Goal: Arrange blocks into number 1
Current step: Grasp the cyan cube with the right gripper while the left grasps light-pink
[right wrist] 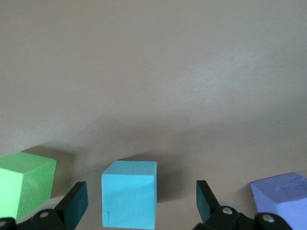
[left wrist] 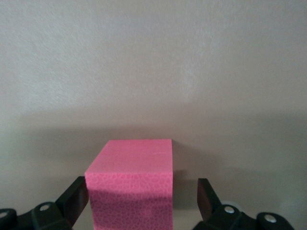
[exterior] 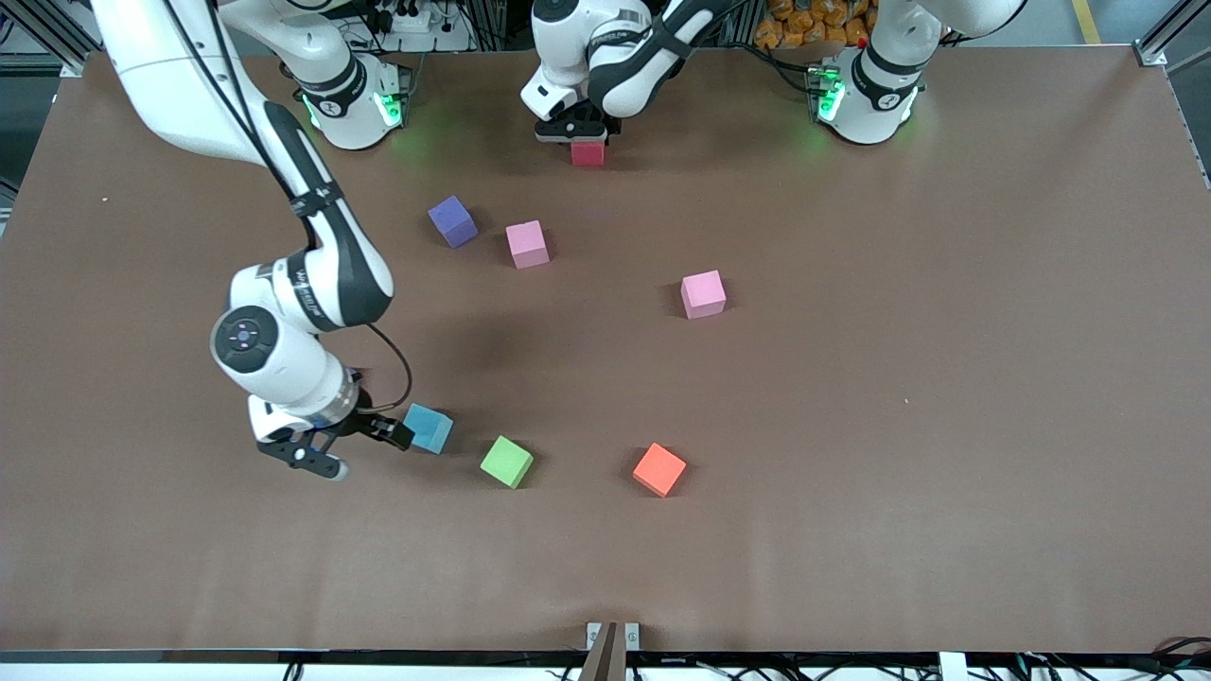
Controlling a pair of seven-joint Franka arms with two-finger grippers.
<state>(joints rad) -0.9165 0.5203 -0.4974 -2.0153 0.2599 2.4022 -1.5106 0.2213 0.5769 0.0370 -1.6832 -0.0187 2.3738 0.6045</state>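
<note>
Straddling red block (exterior: 587, 152), open left gripper (exterior: 579, 135) (right gripper (exterior: 364, 446) beside light blue block (exterior: 429, 427))

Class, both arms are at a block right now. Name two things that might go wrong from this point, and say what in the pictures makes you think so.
1. The left claw stands open around the red block. One finger sits very close, so lifting away might drag the block.

2. The right claw is open at the light blue block, with a purple block and the green block close by. Closing could bump a neighbour.
</note>
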